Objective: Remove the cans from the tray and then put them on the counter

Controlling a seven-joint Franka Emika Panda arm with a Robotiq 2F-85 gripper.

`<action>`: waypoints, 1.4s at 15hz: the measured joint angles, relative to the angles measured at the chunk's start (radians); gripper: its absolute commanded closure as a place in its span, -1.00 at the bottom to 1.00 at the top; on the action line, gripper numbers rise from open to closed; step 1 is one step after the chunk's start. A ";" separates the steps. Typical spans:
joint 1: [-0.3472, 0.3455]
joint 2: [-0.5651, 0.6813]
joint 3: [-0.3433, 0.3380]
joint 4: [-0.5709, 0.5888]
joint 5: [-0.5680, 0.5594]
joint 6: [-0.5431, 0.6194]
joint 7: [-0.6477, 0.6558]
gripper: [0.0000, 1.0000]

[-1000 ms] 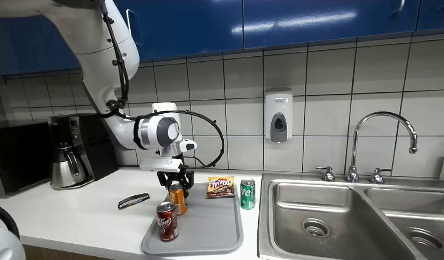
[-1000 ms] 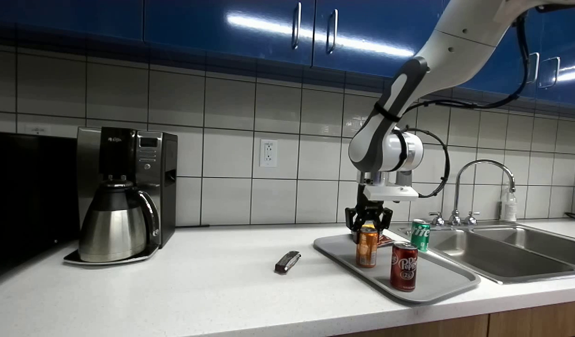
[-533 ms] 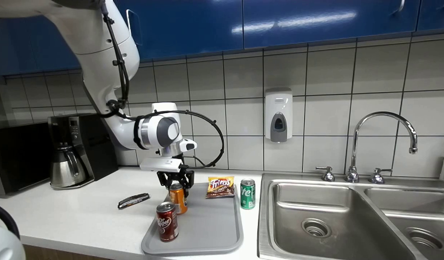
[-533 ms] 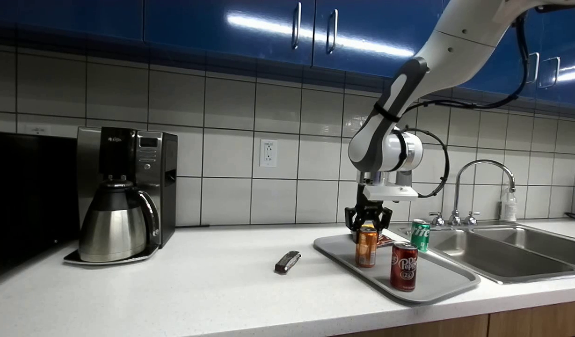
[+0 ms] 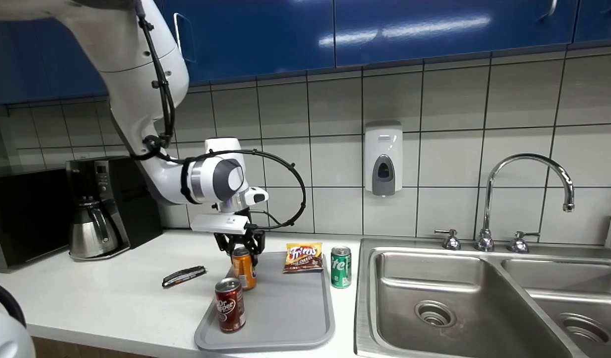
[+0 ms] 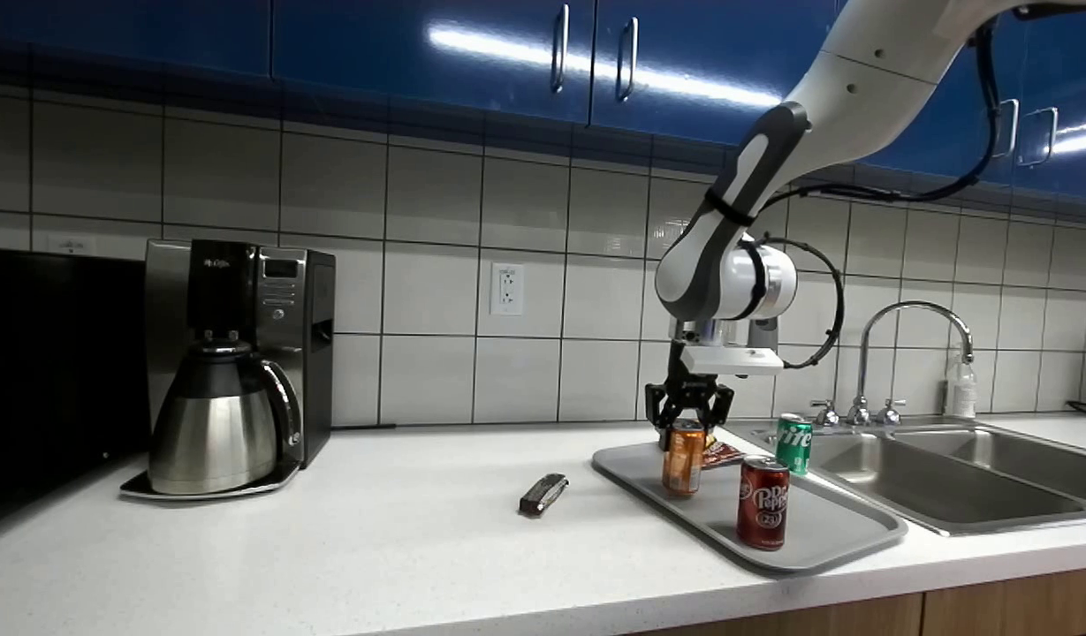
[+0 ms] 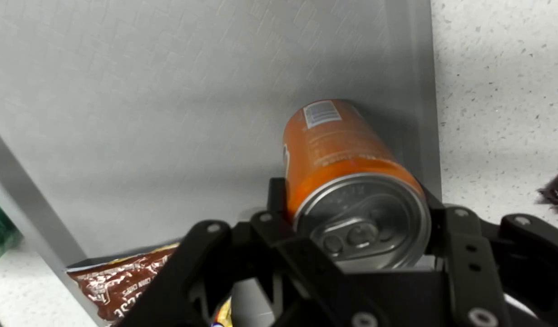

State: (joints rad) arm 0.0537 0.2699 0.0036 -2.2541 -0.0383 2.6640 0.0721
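My gripper (image 5: 244, 255) is shut around the upper part of the orange can (image 5: 245, 276), also seen in an exterior view (image 6: 681, 468). In the wrist view the orange can (image 7: 338, 141) sits between the two black fingers, slightly tilted. It is over the left side of the grey tray (image 5: 293, 313), seemingly just off its surface. The dark red can (image 5: 230, 309) stands upright on the tray's near left part; it also shows in an exterior view (image 6: 763, 508). The green can (image 5: 341, 268) stands on the pale counter (image 5: 121, 293) between tray and sink.
A snack packet (image 5: 304, 257) lies on the tray's far part. A dark wrapped bar (image 6: 543, 495) lies on the counter beside the tray. A coffee maker (image 6: 242, 371) stands farther along the counter. The steel sink (image 5: 429, 298) is on the opposite side of the tray.
The gripper and the orange can have moved slightly up and to the left together in both exterior views. The dark red can, green can and tray have not moved.
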 measured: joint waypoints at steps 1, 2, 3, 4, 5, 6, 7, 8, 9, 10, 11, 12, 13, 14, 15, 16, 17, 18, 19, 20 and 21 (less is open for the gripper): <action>0.000 -0.006 0.003 -0.003 0.001 0.007 -0.002 0.23; 0.000 -0.013 0.005 -0.006 0.002 0.013 -0.006 0.23; 0.000 -0.022 0.008 -0.010 0.004 0.019 -0.009 0.23; 0.000 -0.032 0.011 -0.016 0.006 0.026 -0.014 0.23; 0.000 -0.041 0.014 -0.022 0.006 0.032 -0.018 0.23; 0.000 -0.051 0.017 -0.029 0.007 0.037 -0.021 0.23; 0.000 -0.061 0.021 -0.036 0.008 0.040 -0.024 0.23; 0.000 -0.071 0.025 -0.043 0.011 0.044 -0.028 0.23; 0.000 -0.082 0.031 -0.051 0.013 0.045 -0.033 0.23; 0.000 -0.091 0.037 -0.057 0.016 0.046 -0.039 0.23; 0.000 -0.100 0.043 -0.063 0.018 0.047 -0.044 0.23; 0.001 -0.108 0.050 -0.069 0.019 0.047 -0.048 0.23; 0.002 -0.115 0.056 -0.073 0.020 0.047 -0.049 0.23; 0.003 -0.119 0.063 -0.076 0.020 0.047 -0.050 0.23; 0.006 -0.121 0.068 -0.079 0.020 0.047 -0.050 0.23; 0.011 -0.123 0.073 -0.080 0.020 0.048 -0.050 0.23; 0.016 -0.123 0.079 -0.082 0.020 0.049 -0.050 0.23; 0.022 -0.123 0.084 -0.083 0.020 0.051 -0.050 0.23; 0.028 -0.123 0.089 -0.085 0.020 0.054 -0.050 0.23; 0.033 -0.123 0.095 -0.086 0.020 0.057 -0.050 0.23; 0.040 -0.122 0.100 -0.086 0.020 0.058 -0.051 0.23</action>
State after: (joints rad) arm 0.0935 0.1475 0.1035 -2.3401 -0.0187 2.7219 0.0215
